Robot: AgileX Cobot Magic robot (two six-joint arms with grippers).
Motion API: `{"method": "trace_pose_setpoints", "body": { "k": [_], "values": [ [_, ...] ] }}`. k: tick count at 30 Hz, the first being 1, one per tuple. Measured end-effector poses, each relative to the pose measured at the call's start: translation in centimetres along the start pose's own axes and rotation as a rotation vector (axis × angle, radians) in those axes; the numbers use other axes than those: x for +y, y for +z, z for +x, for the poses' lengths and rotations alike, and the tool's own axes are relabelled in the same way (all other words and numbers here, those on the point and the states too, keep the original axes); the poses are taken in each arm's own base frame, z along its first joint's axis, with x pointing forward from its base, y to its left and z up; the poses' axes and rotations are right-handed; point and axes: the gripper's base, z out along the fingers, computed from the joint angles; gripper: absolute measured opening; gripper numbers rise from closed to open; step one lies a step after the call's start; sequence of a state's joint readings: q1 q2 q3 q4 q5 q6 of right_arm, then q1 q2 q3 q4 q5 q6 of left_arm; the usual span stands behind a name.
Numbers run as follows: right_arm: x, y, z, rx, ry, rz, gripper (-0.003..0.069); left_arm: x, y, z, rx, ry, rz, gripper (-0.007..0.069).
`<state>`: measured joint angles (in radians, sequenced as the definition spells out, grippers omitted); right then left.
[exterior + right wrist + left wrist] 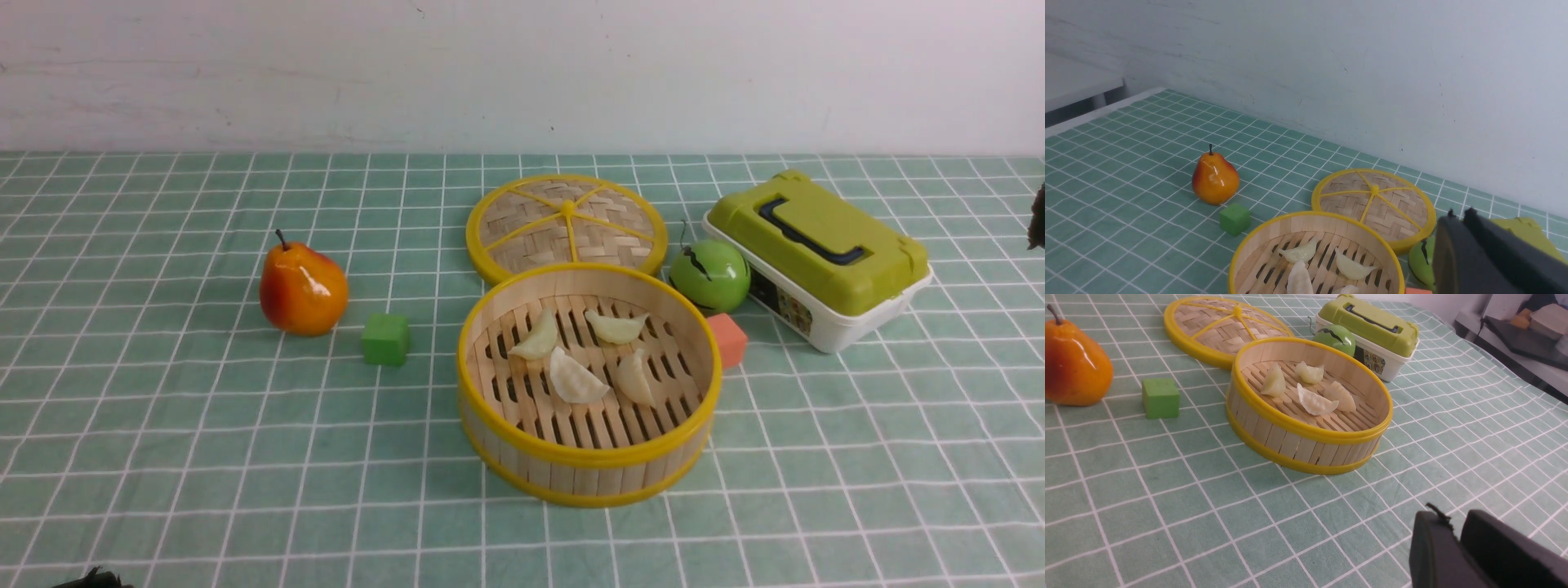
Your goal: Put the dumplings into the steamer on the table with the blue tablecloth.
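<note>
The table with the blue tablecloth (163, 457) carries one green-lidded box (816, 245) toward its right edge. Mid-table stands one steamer (589, 457), a slatted bamboo basket with yellow rims. One woven lid (566, 224) lies behind it, toward the far edge. Also here are one pear (303, 287), one green apple (709, 276) and two cubes, one green (385, 338) and one orange (728, 339). Four pale crescent dumplings (575, 377) lie inside the steamer. The right gripper (1459, 216) is clenched and empty. The left gripper (1455, 522) is empty, fingers close together; whether it is clenched I cannot tell.

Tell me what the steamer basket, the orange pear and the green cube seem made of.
Round slatted steamer basket: matt bamboo or wood strips, grain visible; smooth yellow rims, probably plastic. Orange-red pear: glossy, sharp highlights, likely plastic imitation. Small green cube: matt, uniform colour; foam or painted wood, unclear.
</note>
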<state>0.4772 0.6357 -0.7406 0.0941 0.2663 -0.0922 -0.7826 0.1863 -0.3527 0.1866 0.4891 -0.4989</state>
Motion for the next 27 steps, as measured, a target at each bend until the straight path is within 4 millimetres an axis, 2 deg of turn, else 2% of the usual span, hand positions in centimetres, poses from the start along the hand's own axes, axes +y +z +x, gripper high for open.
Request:
{"method": "trace_pose_setpoints", "body": {
  "k": [8, 12, 15, 19, 24, 27],
  "values": [
    [-0.1, 0.1, 0.1, -0.023, -0.052, 0.016, 0.0031, 0.0, 0.0, 0.0, 0.000, 0.000, 0.000, 0.0108],
    [-0.2, -0.2, 1.2, -0.004, -0.072, 0.020, 0.0029, 0.0, 0.0, 0.0, 0.001, 0.000, -0.001, 0.0111],
    [-0.4, -1.0, 2.6, 0.003, -0.106, 0.045, -0.0010, 0.0, 0.0, 0.0, 0.001, 0.000, -0.001, 0.0112],
    [-1.4, -3.0, 5.6, 0.000, -0.055, 0.156, -0.0020, 0.0, 0.0, 0.0, 0.001, 0.000, 0.000, 0.0117],
    [-2.4, -4.9, 11.9, 0.049, 0.059, 0.343, -0.0020, 0.0, 0.0, 0.0, 0.001, 0.000, 0.000, 0.0122],
    [-2.6, -5.7, 14.7, 0.070, 0.104, 0.414, -0.0020, 0.0, 0.0, 0.0, 0.001, 0.000, 0.000, 0.0122]
  ]
}}
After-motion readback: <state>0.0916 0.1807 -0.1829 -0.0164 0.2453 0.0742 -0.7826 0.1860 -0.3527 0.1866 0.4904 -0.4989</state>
